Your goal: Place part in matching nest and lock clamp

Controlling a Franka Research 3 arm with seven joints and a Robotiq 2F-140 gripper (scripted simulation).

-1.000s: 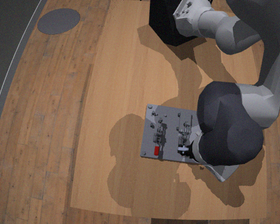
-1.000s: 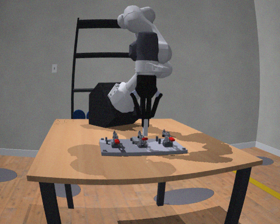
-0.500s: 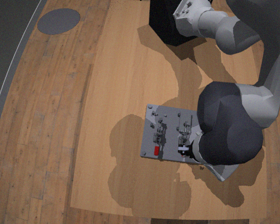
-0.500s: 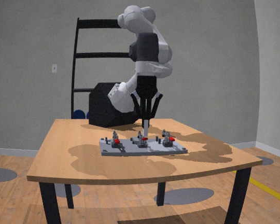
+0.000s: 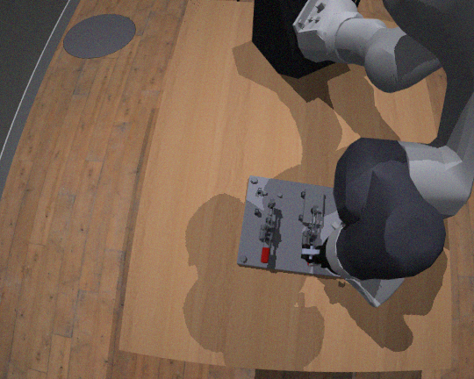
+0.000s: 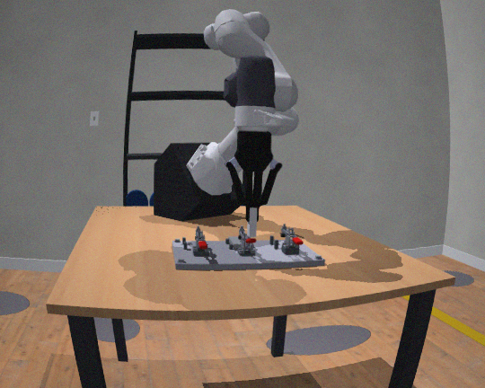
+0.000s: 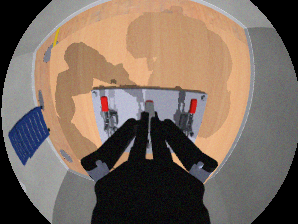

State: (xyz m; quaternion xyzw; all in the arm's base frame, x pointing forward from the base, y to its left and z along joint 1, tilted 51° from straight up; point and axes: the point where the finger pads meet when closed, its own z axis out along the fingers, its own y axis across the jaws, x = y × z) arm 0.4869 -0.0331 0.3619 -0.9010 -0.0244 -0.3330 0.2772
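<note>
One gripper (image 5: pixel 311 252) (image 6: pixel 252 234) (image 7: pixel 149 107), three red clamp handles (image 6: pixel 251 241) (image 7: pixel 149 101), one grey fixture plate (image 5: pixel 287 263) (image 6: pixel 271 265) (image 7: pixel 130 97)

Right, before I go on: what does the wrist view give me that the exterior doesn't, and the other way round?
Only the wrist view: a blue slatted panel off to one side, beyond the table.

Only the exterior view: the arm's white and dark links, the black rack behind it and the light switch on the wall.

Both: the gripper, shut, above the fixture plate; three red clamp handles, the middle one partly hidden in the wrist view; and the yellow floor line.
</note>
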